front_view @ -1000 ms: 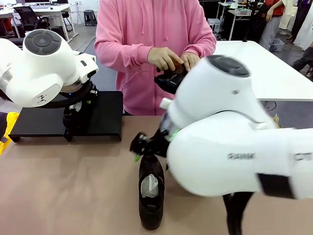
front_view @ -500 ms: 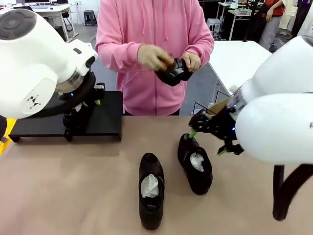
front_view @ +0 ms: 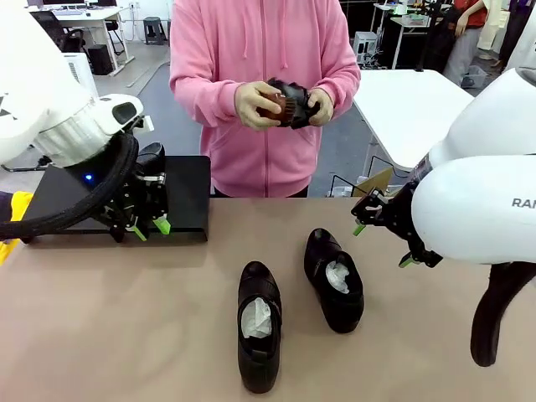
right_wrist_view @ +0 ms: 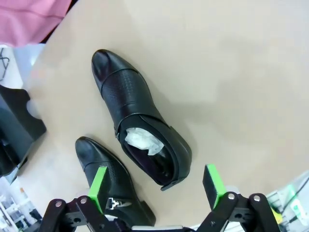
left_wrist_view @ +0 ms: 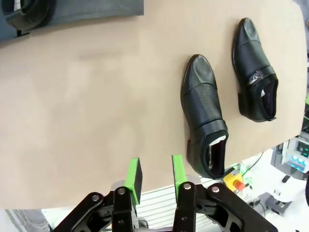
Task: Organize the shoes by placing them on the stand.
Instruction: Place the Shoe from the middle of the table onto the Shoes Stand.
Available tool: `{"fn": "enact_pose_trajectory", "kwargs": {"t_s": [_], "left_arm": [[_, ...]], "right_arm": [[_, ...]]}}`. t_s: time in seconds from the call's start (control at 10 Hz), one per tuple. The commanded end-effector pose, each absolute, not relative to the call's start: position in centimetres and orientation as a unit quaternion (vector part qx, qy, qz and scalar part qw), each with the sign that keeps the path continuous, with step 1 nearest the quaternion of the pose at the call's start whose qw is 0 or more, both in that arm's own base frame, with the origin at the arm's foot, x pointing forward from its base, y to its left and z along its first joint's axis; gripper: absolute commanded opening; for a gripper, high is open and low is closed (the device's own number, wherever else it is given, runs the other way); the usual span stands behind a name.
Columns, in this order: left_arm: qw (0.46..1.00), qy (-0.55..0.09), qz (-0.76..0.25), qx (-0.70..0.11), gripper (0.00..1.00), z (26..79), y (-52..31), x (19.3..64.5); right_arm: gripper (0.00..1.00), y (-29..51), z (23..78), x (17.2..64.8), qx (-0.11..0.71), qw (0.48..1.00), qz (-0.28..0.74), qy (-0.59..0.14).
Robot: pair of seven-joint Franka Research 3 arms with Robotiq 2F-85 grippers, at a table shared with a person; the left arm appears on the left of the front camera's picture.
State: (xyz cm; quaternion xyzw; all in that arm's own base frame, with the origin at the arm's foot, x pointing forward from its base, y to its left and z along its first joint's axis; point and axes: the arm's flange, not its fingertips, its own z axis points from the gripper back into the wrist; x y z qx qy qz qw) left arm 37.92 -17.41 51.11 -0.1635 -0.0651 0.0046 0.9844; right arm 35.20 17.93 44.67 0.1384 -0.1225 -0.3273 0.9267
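Observation:
Two black shoes lie on the tan table, one (front_view: 259, 325) near the middle front and one (front_view: 333, 279) to its right. A third shoe (front_view: 151, 157) sits on the black stand (front_view: 188, 188) at the back left. The person holds another shoe (front_view: 293, 105) at chest height with a brown brush against it. My left gripper (front_view: 148, 228) hangs at the stand's front edge, its jaws narrowly open and empty (left_wrist_view: 154, 173). My right gripper (front_view: 383, 244) hovers right of the right shoe, open wide, and that shoe (right_wrist_view: 140, 125) lies beyond its fingers (right_wrist_view: 99, 186).
The person in a pink hoodie (front_view: 260, 50) stands at the far edge, behind the table's middle. In the left wrist view the two table shoes (left_wrist_view: 205, 113) (left_wrist_view: 256, 67) lie to the right with bare tabletop on the left. A white table (front_view: 419, 100) stands at the back right.
My right arm swung from the table's middle to the right, uncovering the right shoe. My left gripper drew back from the stand toward its front edge. The person raised the shoe and brush.

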Motion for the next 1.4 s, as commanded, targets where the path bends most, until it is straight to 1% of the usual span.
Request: {"fn": "enact_pose_trajectory", "kwargs": {"t_s": [0.0,0.1,0.2,0.3,0.4,0.5,0.6,0.7,0.8,0.9,1.1,1.2,1.3], "left_arm": [[0.98,-0.07,-0.021,-0.185,0.37,50.5,-20.1,37.2],[0.984,-0.065,0.005,-0.164,0.37,51.1,-17.4,37.9],[0.987,-0.064,-0.014,-0.147,0.37,49.8,-19.2,36.3],[0.988,-0.043,-0.019,-0.148,0.37,49.6,-20.3,34.3],[0.989,-0.008,-0.004,-0.149,0.37,49.4,-20.9,32.4],[0.989,-0.009,-0.028,-0.146,0.37,49.2,-21.5,30.6],[0.989,-0.018,-0.031,-0.142,0.37,48.4,-22.3,29.8],[0.989,-0.012,-0.015,-0.146,0.37,47.5,-23.3,29.6],[0.988,-0.028,-0.018,-0.152,0.46,46.5,-24.6,29.4],[0.988,-0.005,-0.026,-0.154,0.46,45.5,-26.3,29.3],[0.985,-0.019,-0.025,-0.167,0.46,44.2,-28.6,30.0],[0.986,-0.009,-0.023,-0.164,0.46,43.4,-29.6,30.5],[0.988,-0.014,-0.024,-0.15,0.46,42.5,-30.4,31.1]], "right_arm": [[1.0,18.1,44.6,35.2,0.137,0.93,-0.318,-0.123],[1.0,17.9,44.7,35.2,0.138,0.927,-0.327,-0.123],[1.0,17.6,45.0,35.5,0.114,0.926,-0.332,-0.14],[1.0,15.6,45.6,36.0,0.102,0.917,-0.356,-0.145],[1.0,13.2,46.0,36.6,0.091,0.906,-0.385,-0.149],[1.0,11.0,46.1,37.0,0.088,0.897,-0.406,-0.147],[1.0,9.8,45.9,37.3,0.088,0.893,-0.418,-0.143],[1.0,9.3,45.6,37.5,0.088,0.892,-0.421,-0.136],[1.0,9.0,45.1,37.6,0.089,0.894,-0.419,-0.131],[1.0,8.6,44.6,37.7,0.092,0.895,-0.418,-0.127],[1.0,7.6,43.9,37.5,0.096,0.891,-0.426,-0.122],[1.0,7.3,43.7,37.3,0.097,0.891,-0.427,-0.12],[1.0,7.0,43.5,37.2,0.099,0.891,-0.427,-0.117]]}}
